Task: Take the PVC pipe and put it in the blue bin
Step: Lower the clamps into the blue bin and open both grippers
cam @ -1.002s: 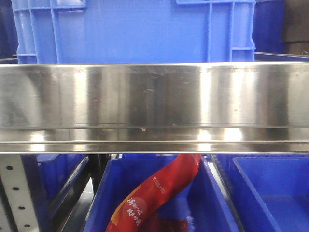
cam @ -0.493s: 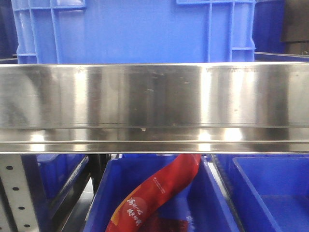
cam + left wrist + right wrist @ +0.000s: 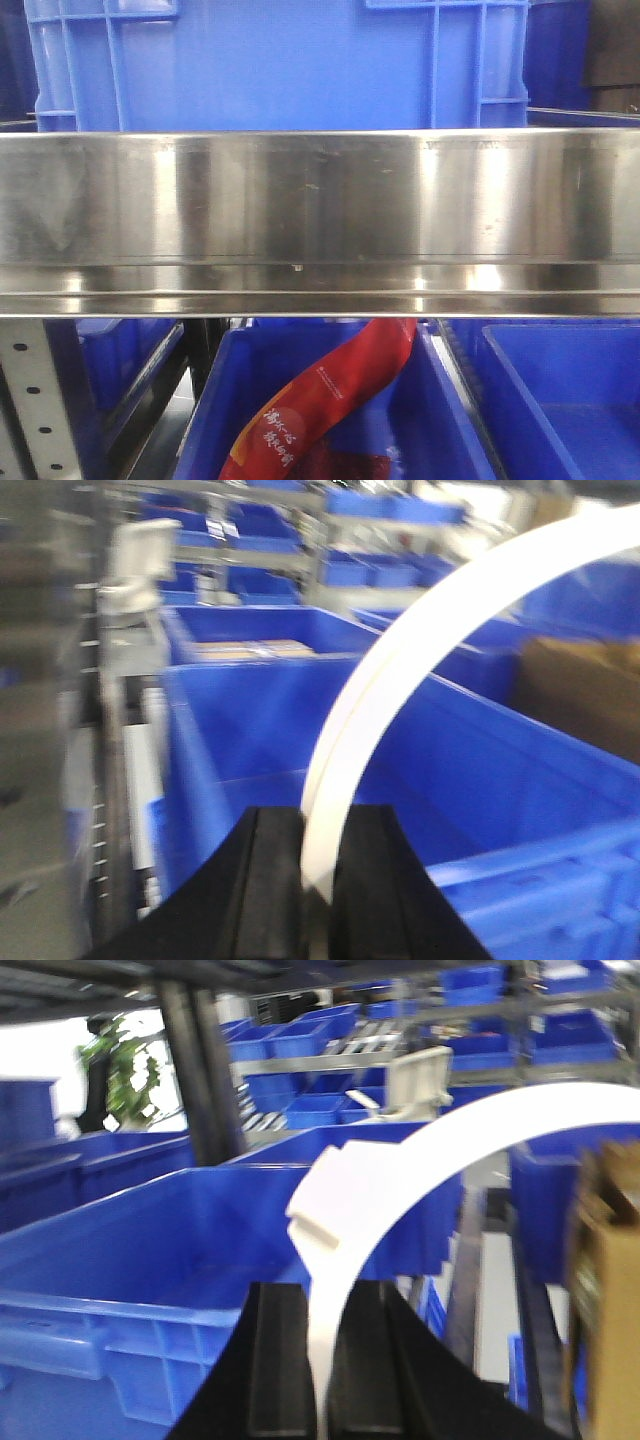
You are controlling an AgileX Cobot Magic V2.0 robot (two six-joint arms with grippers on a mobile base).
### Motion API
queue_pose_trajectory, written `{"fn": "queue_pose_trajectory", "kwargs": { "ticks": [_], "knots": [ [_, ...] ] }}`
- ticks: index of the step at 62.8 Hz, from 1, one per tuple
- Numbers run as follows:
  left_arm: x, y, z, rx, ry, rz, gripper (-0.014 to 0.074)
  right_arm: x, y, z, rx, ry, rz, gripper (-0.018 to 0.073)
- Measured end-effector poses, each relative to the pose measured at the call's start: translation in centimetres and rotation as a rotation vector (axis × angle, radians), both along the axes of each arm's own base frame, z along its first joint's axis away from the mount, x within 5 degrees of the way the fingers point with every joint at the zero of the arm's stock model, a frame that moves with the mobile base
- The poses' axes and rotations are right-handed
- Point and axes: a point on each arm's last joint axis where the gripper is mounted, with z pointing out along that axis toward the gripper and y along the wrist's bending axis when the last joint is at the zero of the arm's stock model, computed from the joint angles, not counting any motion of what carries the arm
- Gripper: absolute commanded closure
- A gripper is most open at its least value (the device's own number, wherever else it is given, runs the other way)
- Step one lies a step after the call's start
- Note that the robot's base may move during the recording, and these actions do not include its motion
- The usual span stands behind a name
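Pipe [image 3: 400,670] poised at a bin [image 3: 470,750].
Left gripper [image 3: 320,830] and right gripper [image 3: 320,1305] both pinch it; carrying stage, seemingly. Next: lower inside and release.

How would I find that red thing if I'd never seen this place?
Find the wide shiny metal shelf across the front view. Right under its middle sits a blue bin. The red bag leans up inside it, long and bent, with white writing; nothing else there is as bright a red.
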Motion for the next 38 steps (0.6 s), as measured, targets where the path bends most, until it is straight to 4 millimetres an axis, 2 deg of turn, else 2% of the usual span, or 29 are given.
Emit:
{"fn": "queue_pose_trajectory", "kwargs": {
  "ticks": [12,23,30,38],
  "knots": [
    [2.7,-3.4,1.0,0.037,0.03,-0.114,0.0707,4.7,2.3,1.1,-0.059,0.079,0.084,0.0727],
    [6.5,-5.8,2.0,0.056,0.092,-0.137,0.0707,9.6,5.2,2.1,-0.081,0.156,0.152,0.0727],
    [8.9,-7.1,2.6,0.057,0.115,-0.139,0.0707,13.0,6.9,1.9,-0.098,0.241,0.171,0.0727],
    [11.8,-8.7,2.3,0.039,0.152,-0.135,0.0707,16.3,8.4,1.4,-0.116,0.327,0.185,0.0727]
  ]
}}
